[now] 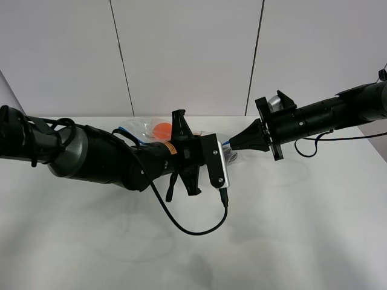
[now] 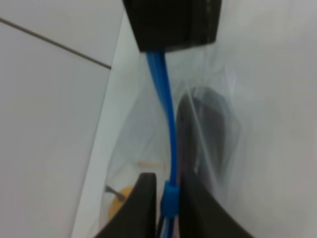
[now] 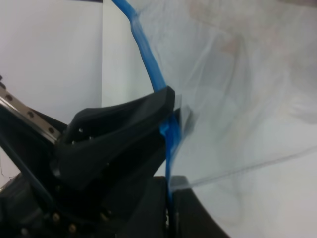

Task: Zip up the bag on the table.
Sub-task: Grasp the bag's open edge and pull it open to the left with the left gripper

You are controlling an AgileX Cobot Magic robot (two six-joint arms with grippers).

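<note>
At the far middle of the bench (image 1: 290, 229), the blue zip strip (image 2: 166, 109) of the bag (image 1: 140, 128) is being pinched by the near-closed left claw (image 2: 168, 198) and anchored by the fully closed right claw (image 3: 171, 134), so steady tautness is being demanded.

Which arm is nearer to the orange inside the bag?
Left. The left arm lies close beside the orange; the right arm is at the opposite end of the bag.
</note>
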